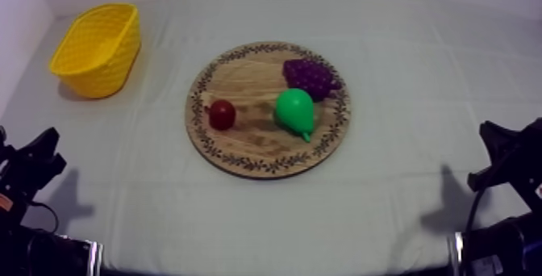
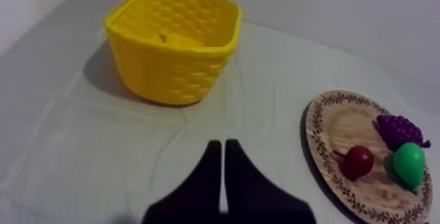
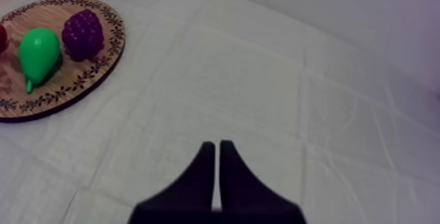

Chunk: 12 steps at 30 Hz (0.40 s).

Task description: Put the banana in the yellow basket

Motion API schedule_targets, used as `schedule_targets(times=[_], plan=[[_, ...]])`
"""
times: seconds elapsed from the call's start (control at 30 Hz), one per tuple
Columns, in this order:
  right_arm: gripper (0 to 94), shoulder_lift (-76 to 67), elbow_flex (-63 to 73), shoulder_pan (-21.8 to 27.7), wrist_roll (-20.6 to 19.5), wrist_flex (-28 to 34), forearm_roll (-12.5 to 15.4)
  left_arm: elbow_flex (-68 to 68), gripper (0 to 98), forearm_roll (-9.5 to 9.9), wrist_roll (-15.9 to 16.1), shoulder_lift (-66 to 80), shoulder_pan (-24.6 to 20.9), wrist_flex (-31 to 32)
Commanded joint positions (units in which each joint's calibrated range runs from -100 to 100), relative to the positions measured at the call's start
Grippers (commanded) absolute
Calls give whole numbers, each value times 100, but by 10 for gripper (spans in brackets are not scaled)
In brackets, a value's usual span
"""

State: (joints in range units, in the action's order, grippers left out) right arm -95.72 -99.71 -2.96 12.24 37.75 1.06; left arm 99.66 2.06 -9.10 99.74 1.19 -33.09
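Hovering above cloth (image 3: pixel 262 76), both jaws closed, empty.

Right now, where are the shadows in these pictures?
Top view: the yellow woven basket drops a soft shadow on the grey-white cloth beside it, and the green toy pear darkens the round wooden board to its left. Left wrist view: the basket's shadow lies on the cloth, away from the board. Right wrist view: a faint shadow under the pear. No harsh glare.
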Motion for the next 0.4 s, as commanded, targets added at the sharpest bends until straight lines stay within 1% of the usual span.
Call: schedule_targets(times=[0.0,0.37], plan=[[6,-3,5,-2,0,-1,-1,4,1,1,-3,0,0,2],[6,-3,5,-2,0,-1,-1,11,1,1,-11,0,0,19]])
